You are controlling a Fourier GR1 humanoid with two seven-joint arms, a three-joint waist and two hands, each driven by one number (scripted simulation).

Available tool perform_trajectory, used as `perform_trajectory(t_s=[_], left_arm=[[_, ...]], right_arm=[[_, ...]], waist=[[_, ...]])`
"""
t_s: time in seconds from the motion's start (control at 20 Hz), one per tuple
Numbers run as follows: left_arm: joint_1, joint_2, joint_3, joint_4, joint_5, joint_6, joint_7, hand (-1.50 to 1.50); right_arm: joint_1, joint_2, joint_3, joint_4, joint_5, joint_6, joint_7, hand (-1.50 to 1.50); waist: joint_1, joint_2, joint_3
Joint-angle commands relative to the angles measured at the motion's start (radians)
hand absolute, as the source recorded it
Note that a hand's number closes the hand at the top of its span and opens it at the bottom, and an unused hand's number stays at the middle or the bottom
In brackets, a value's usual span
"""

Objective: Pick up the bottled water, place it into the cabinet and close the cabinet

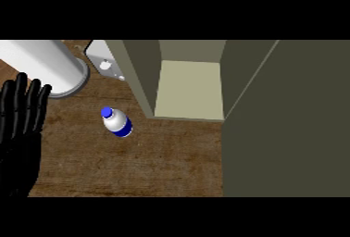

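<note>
On the counter (137,166), bottled water (117,122) stands beside the open cabinet (188,88); left hand (21,125) rests released, fingers straight, at the left edge.

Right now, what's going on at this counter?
Nothing is being handled at this moment. The bottled water stands on the wooden counter, just left of the cabinet, with no hand touching it. The cabinet door is open, at the view's right. The robot's left hand rests open at the view's left edge, fingers up, apart from the bottle. The right hand is not in view. The pick-up has not begun.
</note>
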Motion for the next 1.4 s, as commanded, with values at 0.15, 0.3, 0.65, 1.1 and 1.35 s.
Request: perform_trajectory(t_s=[0.15,0.3,0.65,1.1,1.35], left_arm=[[-0.031,0.027,-0.116,-0.007,0.105,-0.164,-0.020,-1.50],[0.064,-0.036,-0.148,0.136,0.274,-0.189,0.120,-1.50],[0.077,0.030,-0.059,0.141,0.508,-0.251,0.277,-1.50],[0.179,0.121,0.084,0.115,0.629,-0.409,0.266,-1.50],[0.100,0.127,0.120,0.147,0.646,-0.371,0.328,-1.50]], right_arm=[[0.067,-0.003,0.043,-0.072,0.006,0.038,-0.023,-1.50],[0.112,0.109,0.098,-0.006,-0.160,0.034,0.066,-1.50],[0.244,0.073,0.078,-0.173,-0.312,0.049,0.238,-1.50],[0.493,0.114,0.136,-0.193,-0.300,0.174,0.062,-1.50],[0.358,0.104,0.084,-0.118,-0.315,0.156,0.094,-1.50]], waist=[[-0.069,-0.013,-0.001],[-0.073,0.013,0.000],[-0.064,-0.012,-0.002],[-0.059,-0.012,-0.001],[-0.056,-0.010,-0.001]])
